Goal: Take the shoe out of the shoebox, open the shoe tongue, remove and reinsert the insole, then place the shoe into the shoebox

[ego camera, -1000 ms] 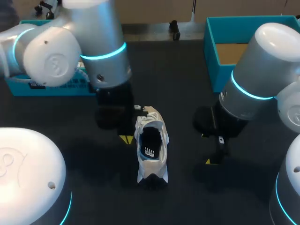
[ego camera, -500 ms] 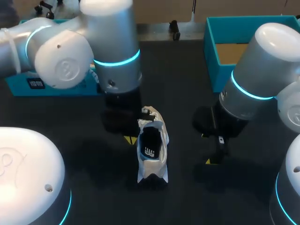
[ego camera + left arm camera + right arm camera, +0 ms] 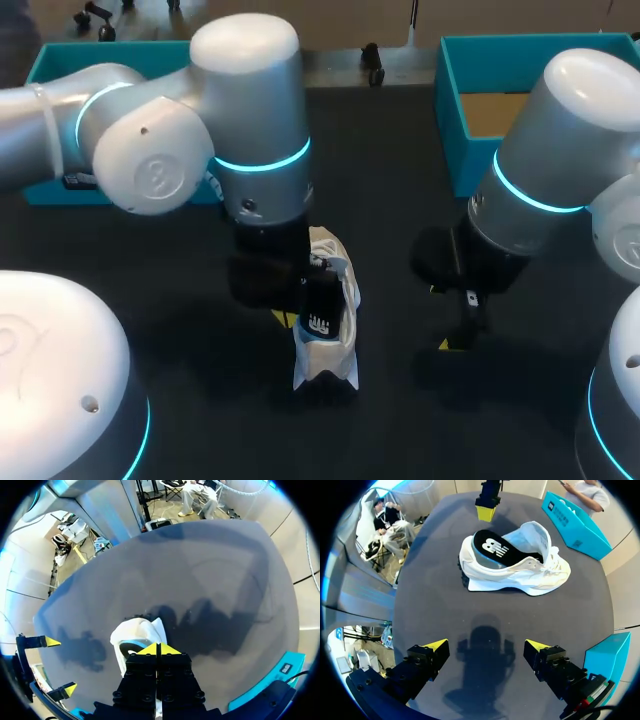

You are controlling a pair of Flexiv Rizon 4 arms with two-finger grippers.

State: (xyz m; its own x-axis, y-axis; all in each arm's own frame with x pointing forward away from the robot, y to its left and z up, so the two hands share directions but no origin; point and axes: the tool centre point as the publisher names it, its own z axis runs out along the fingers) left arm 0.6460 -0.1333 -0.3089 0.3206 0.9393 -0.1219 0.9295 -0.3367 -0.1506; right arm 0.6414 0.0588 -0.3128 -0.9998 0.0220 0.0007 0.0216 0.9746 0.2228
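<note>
A white shoe (image 3: 326, 345) lies on the dark table, its tongue pulled up. A black insole (image 3: 494, 545) with a white logo lies in its opening, its heel end raised. My left gripper (image 3: 158, 649) is shut with nothing in it. It hovers low over the shoe (image 3: 136, 634), by the heel side of the opening. From the right wrist view its yellow tip (image 3: 485, 512) stands just beyond the shoe (image 3: 520, 567). My right gripper (image 3: 486, 647) is wide open and empty, a short way to the shoe's right, also seen in the head view (image 3: 440, 317).
The teal shoebox (image 3: 450, 120) stands open at the back right, brown inside. A second teal box part (image 3: 60, 55) lies at the back left, partly behind my left arm. Bare table lies in front of the shoe and between it and the right gripper.
My left arm has swung right, from beside the shoe's toe end to over its opening, gripper still shut. The shoe and my right arm have not moved.
</note>
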